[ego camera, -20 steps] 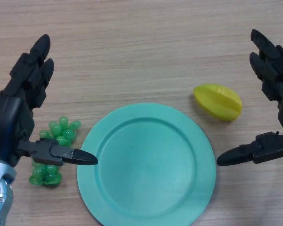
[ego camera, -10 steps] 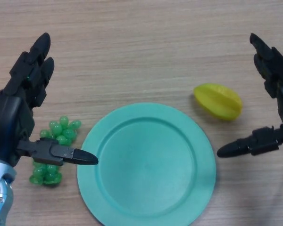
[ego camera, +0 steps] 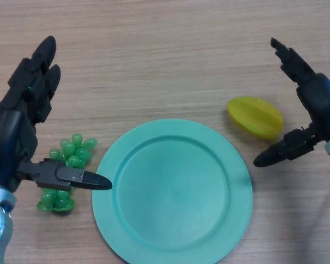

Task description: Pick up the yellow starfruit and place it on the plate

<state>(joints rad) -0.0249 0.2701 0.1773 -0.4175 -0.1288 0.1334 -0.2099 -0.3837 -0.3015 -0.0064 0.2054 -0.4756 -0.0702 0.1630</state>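
The yellow starfruit [ego camera: 256,116] lies on the wooden table, just right of the teal plate [ego camera: 172,191]. My right hand [ego camera: 314,107] is open and hovers right of the starfruit, fingers stretched above it and thumb below it, not touching. My left hand [ego camera: 19,129] is open at the far left, thumb pointing toward the plate's left rim.
A bunch of green grapes [ego camera: 66,170] lies left of the plate, partly under my left thumb. The wooden table [ego camera: 154,55] stretches away behind the plate.
My right hand has moved left and turned toward the starfruit, its fingers now reaching over the fruit's far side. The left hand has barely moved.
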